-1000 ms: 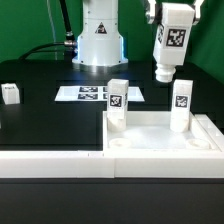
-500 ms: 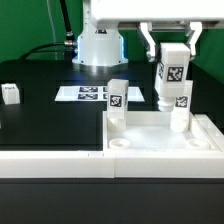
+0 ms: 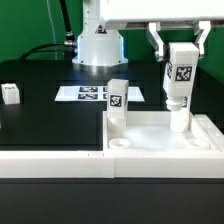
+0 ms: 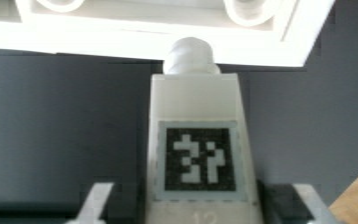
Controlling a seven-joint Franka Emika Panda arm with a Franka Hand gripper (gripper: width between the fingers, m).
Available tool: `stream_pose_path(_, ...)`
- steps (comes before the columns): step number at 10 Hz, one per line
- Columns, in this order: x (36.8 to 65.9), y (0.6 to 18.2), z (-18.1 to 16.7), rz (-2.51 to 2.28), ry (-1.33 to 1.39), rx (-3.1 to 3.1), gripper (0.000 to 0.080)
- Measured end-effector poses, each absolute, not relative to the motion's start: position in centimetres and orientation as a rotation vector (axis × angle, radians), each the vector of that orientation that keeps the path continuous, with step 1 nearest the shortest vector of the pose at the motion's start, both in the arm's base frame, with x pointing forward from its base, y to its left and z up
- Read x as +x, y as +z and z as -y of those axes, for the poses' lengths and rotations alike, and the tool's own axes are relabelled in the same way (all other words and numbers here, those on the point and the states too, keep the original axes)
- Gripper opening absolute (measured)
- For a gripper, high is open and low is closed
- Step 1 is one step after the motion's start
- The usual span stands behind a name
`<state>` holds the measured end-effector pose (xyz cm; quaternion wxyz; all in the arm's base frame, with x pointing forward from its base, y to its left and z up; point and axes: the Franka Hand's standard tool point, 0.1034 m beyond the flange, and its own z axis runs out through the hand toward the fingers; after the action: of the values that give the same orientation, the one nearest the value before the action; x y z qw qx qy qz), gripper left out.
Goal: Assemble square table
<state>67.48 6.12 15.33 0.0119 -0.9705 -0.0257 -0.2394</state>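
The white square table top (image 3: 150, 141) lies at the exterior view's right, rim up. One tagged leg (image 3: 117, 101) stands upright in its far left corner. A second standing leg (image 3: 179, 118) at the far right is mostly hidden. Over it hangs a third leg (image 3: 181, 74), tag facing the camera, with my gripper (image 3: 181, 47) shut on its upper end. In the wrist view that held leg (image 4: 197, 140) fills the middle between my fingers (image 4: 101, 203), its round pin aimed at the table top (image 4: 158, 42) and its corner sockets (image 4: 256, 10).
A loose white leg (image 3: 10, 94) lies at the exterior view's far left. The marker board (image 3: 88, 93) sits flat behind the table top. The robot base (image 3: 98, 42) stands at the back. A white bar (image 3: 50, 161) runs along the front edge.
My gripper has come down with the leg and shifted toward the exterior view's right, so the leg now hangs in front of the right standing leg.
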Motion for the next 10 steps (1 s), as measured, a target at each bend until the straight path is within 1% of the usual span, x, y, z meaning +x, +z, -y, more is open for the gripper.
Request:
stream_pose_path(1,67.4,15.2,-6.3,0.065,-0.747,-3.022,0.029)
stream_pose_path(3,67.2,13.4,-9.4,0.042,-0.799,-2.984,0.029)
stream_pose_path(5,67.2,13.6,-10.4,0.01,-0.81,-2.965,0.029)
stream_pose_path(10,67.1,13.3,-10.3,0.021,-0.81,-2.97,0.029)
